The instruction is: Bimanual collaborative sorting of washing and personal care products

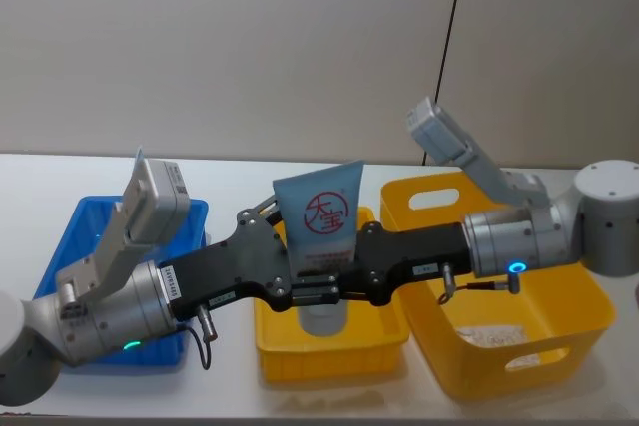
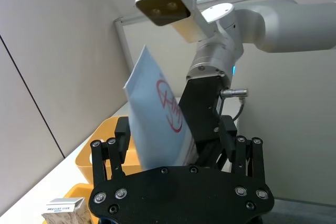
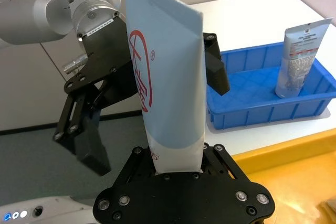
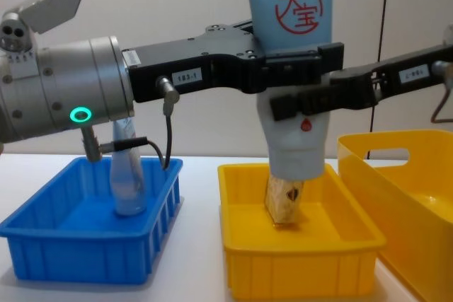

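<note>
- Our right gripper (image 3: 176,169) clamps the pale-blue tube (image 1: 319,236) near its cap, upright in mid-air above the small yellow bin (image 1: 275,358).
- Our left gripper (image 4: 294,61) brackets the tube's middle, apparently taking it over; it is open, not gripping.

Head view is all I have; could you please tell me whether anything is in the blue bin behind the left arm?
Observer: Yes, a silvery tube stands in the blue bin.
Operator: Thank you. Is anything in the middle bin under the held tube?
Observer: A beige carton stands in the middle bin, right below the tube.
Operator: And which gripper has the tube?
Observer: The right gripper clamps its lower part; the left gripper looks open, with a finger on either side and clear of it.
</note>
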